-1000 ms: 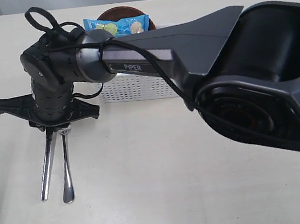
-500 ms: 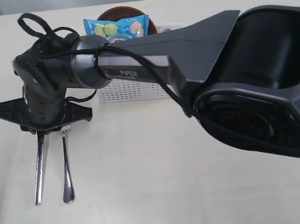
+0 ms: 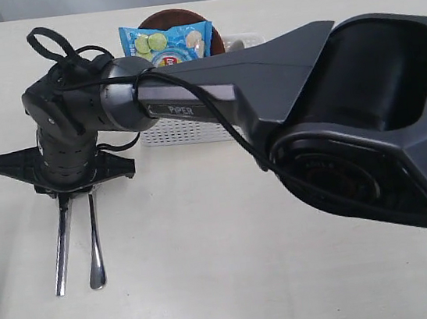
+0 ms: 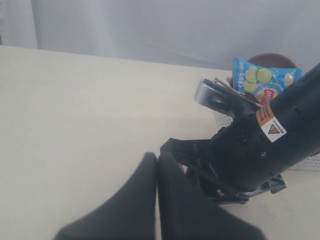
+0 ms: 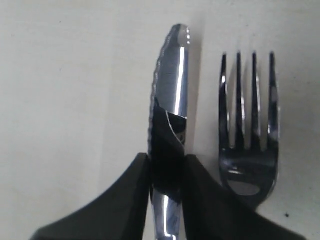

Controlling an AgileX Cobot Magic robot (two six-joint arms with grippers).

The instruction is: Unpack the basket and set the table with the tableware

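Right gripper (image 5: 167, 161) is pinching the steel knife (image 5: 172, 80) between its two dark fingers, working at the left of the exterior frame over the table (image 3: 230, 283). The knife's handle is pointing toward the lower left there. The fork (image 5: 248, 145) is lying just beside the knife, roughly parallel and not touching. Left gripper (image 4: 157, 161) is hovering with its fingers pressed together. The white basket (image 3: 186, 130) is sitting at upper centre, with a blue chip bag (image 3: 166, 38) and a brown plate (image 3: 175, 15) showing above its rim.
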